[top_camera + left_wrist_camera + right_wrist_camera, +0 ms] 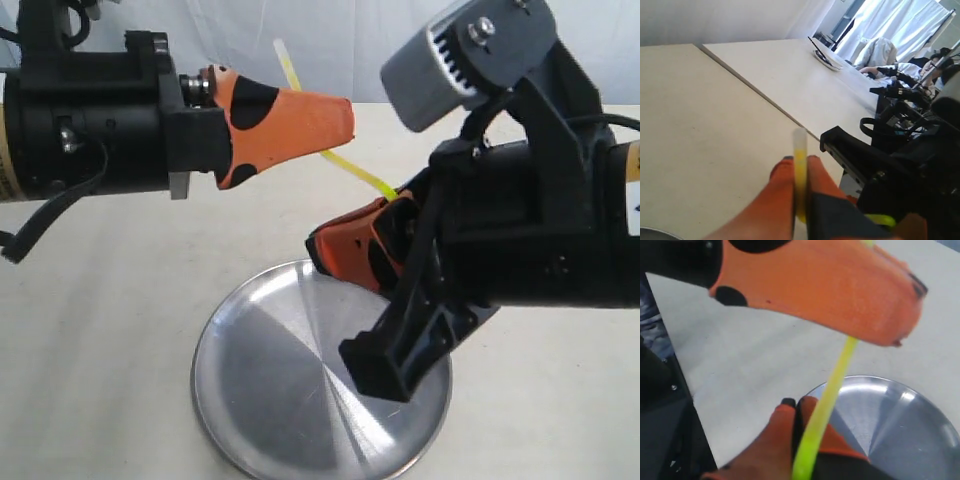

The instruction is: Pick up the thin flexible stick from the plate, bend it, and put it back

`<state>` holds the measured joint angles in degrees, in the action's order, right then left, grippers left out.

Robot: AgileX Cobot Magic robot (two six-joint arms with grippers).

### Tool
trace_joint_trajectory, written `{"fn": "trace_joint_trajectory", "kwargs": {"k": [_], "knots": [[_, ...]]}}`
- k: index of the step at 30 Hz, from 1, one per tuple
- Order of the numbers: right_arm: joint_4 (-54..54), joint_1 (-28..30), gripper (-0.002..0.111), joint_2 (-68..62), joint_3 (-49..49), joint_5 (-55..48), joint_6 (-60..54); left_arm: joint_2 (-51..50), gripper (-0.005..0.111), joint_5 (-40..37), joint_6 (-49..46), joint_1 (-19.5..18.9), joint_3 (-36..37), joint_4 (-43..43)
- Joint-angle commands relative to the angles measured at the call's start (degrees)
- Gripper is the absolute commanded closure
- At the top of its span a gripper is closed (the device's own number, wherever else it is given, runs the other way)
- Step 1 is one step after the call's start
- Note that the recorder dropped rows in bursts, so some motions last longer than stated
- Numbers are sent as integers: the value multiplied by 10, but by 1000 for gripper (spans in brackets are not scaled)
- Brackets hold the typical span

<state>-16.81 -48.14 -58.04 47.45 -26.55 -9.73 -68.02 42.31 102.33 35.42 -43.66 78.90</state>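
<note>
Desk [100, 330]: pale, carries the plate.
Plate [270, 400]: silver, flat on the desk, below both grippers.
Right gripper [320, 245]: pinching the stick's lower part.
Left gripper [340, 120]: pinching the stick higher up.
Stick [350, 167]: yellow-green, held in the air above the plate.

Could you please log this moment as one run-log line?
phase: stick off plate, mid-bend | left gripper: shut on stick | right gripper: shut on stick | stick: curved between grippers | plate: beneath them
</note>
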Motion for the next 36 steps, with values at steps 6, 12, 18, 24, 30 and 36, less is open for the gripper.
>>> {"fn": "trace_joint_trajectory", "kwargs": {"k": [6,12,18,24,30,36], "knots": [[237,1,109,-30,9,41,217,-16,107,120,-10,1,9,-1],[324,0,109,-85,9,-11,358,-5,107,136,-100,1,9,-110],[355,1,108,-84,9,-29,359,-1,107,87,-99,1,9,-85],[334,1,52,-85,9,-54,367,3,107,76,-101,1,9,-105],[330,1,83,-86,9,-70,364,4,107,102,-103,1,8,-133],[257,1,108,-18,9,-84,297,4,107,-14,-134,1,-10,-36]]}}
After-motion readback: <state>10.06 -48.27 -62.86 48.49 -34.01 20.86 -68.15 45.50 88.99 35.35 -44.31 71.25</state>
